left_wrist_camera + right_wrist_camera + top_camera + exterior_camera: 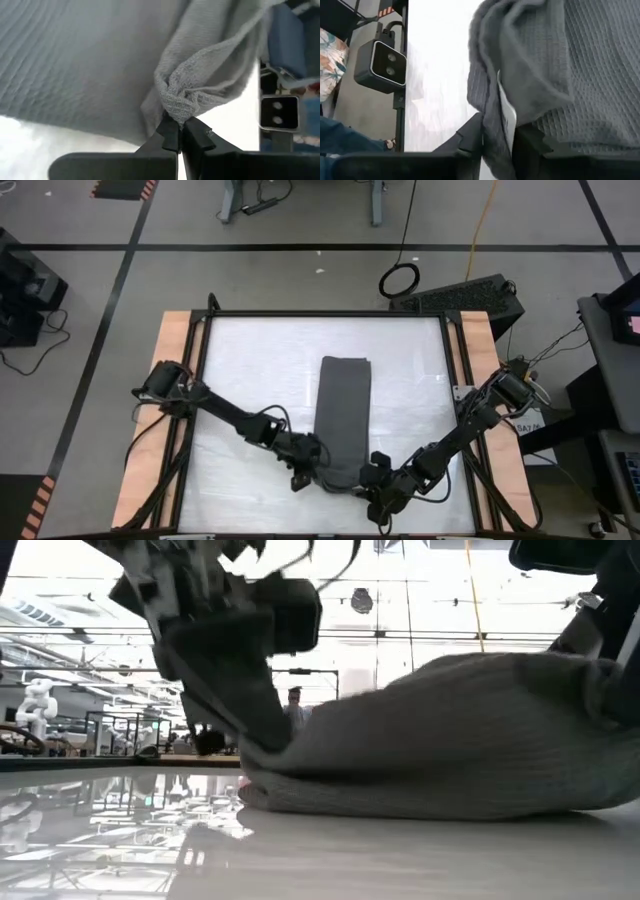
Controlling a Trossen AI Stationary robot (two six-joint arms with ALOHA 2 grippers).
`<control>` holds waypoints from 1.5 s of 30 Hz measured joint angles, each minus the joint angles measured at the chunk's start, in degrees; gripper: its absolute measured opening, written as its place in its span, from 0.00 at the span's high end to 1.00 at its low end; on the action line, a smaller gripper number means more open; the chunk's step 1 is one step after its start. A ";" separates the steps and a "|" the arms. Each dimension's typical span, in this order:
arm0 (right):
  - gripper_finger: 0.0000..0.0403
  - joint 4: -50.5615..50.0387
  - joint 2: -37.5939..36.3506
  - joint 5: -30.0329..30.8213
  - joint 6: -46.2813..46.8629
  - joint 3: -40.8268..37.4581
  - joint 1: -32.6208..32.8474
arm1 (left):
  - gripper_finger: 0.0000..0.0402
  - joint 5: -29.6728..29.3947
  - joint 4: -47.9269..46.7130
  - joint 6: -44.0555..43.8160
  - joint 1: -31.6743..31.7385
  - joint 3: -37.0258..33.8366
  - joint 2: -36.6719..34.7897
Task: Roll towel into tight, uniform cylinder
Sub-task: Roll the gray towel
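- The towel [342, 415] lies as a long folded strip down the middle of the white surface [250, 380], and both arms are at its near end.
- The left claw [179, 131] is pressed tight together, pinching a bunched corner of the cloth; the weave puckers into a knot right at its tips.
- The right claw [496, 137] sits at the other near corner with cloth and the small white tag [507, 116] lying between its fingers. They stand slightly apart, and I can't tell whether they truly grip or are letting go.
- In the low view the near edge of the towel is humped up off the surface, a soft mound with nothing stiff in it.
- Handling call: this is light, limp, waffle-textured fabric. It should sag wherever it isn't supported, and it looks grippy rather than slick, so a pinch ought to hold.
- Best hold, to my eye, is the two near corners at matching height, so the edge turns over straight and the roll stays even.
- The risk is that one corner slips free and the cylinder comes out cone-shaped.
- The surface is glossy and mirrors the ceiling lights; the cloth could slide on it instead of rolling.
- Wooden side rails [150, 420] flank it, and a cable coil [399, 278] lies on the floor beyond.
- Behind, an open workshop, with a person [294, 707] standing far off.
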 joint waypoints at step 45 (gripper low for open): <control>0.46 -24.40 2.69 4.86 -10.74 16.45 4.11 | 0.99 7.97 4.24 -11.56 3.54 0.11 5.54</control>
